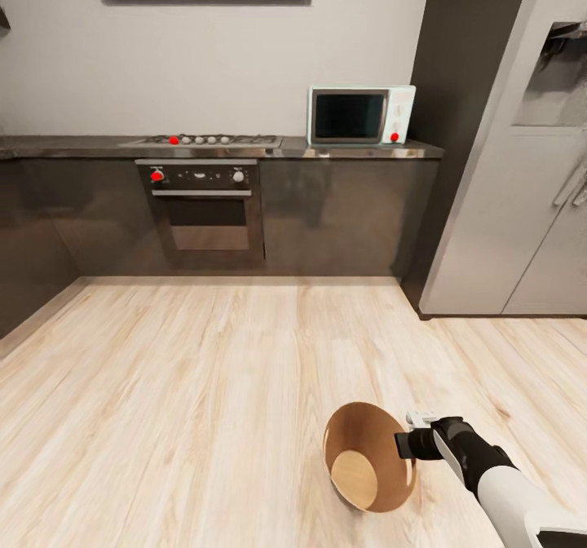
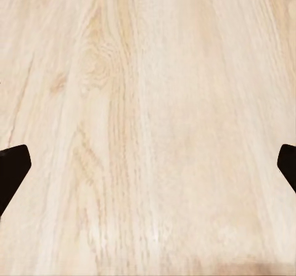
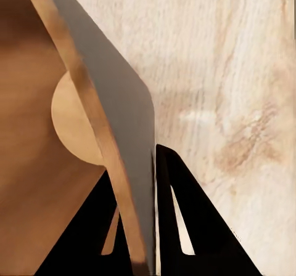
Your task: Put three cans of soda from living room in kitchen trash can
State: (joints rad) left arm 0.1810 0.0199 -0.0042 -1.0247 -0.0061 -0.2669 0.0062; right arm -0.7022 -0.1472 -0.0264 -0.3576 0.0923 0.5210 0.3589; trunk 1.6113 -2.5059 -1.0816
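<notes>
While I pinch the bin wall with my right gripper | light, stiff, tips easily | left gripper spread, empty.

Light wood floor, bin tilted on it near the floor's front edge, brown inside showing, surface along the back wall carrying a pale microwave

One tash can is counted on the wood floor. One microwave, one oven, one gas hob and one fridge are seen. Two grippers are tallied: right, left.
</notes>
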